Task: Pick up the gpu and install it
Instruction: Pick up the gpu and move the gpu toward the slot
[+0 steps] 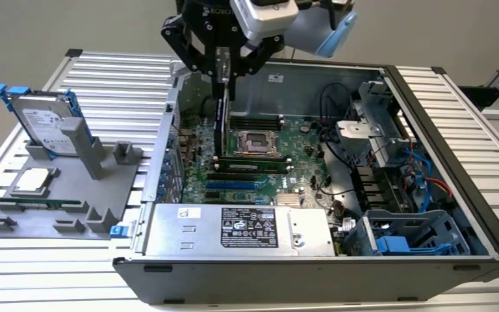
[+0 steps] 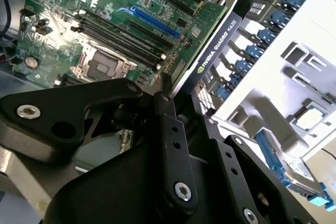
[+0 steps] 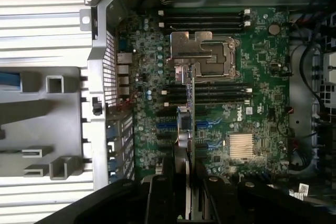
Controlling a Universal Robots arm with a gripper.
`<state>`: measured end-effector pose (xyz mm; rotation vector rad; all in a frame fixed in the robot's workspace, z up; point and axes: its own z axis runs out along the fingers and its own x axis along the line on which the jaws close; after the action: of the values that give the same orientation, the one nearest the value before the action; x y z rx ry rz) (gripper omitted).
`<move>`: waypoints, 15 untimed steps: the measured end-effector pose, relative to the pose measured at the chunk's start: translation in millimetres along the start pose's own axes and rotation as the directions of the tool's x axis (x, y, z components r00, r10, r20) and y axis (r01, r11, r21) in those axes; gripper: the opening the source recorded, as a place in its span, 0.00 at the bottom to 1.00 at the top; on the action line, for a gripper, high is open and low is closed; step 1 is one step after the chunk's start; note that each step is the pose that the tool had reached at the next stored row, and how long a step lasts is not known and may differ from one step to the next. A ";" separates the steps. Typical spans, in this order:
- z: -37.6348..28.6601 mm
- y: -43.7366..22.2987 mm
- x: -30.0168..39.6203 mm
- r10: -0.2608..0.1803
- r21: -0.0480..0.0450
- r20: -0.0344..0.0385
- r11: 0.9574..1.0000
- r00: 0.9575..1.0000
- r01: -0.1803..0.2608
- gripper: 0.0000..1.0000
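My gripper [image 1: 223,73] hangs above the open computer case, and my fingers [image 2: 170,129] are pinched on the top edge of the gpu [image 1: 223,120]. The card stands on edge just beside the CPU socket [image 1: 251,142], on the side toward the case's rear wall [image 1: 167,149]. The card has free room between that perforated wall and the socket. Past the socket lie cables and drive bays, well apart from the card. The card's long axis runs level above the motherboard [image 3: 252,77]. Its green face is turned to the socket and its black side to the rear wall. The blue expansion slots [image 1: 232,185] lie below the card. I cannot tell whether it touches the board.
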<state>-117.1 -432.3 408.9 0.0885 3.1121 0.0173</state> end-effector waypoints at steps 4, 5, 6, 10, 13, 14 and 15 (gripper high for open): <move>0.2 0.4 -7.6 0.000 0.000 0.000 1.000 1.000 0.000 0.00; 0.3 0.5 -9.4 0.000 0.000 0.000 1.000 1.000 0.000 0.00; 0.3 0.6 -11.3 0.000 0.000 0.000 1.000 1.000 0.000 0.00; 0.5 1.0 -18.3 0.000 0.000 0.000 1.000 1.000 0.000 0.00; 0.7 1.3 -23.7 0.000 0.000 0.000 1.000 1.000 0.000 0.00; 0.7 1.5 -25.5 0.000 0.000 -0.001 1.000 1.000 0.000 0.00; 0.8 1.6 -27.4 0.000 0.000 -0.001 1.000 1.000 0.000 0.00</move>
<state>-89.6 -432.3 408.9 0.0885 3.1127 0.0171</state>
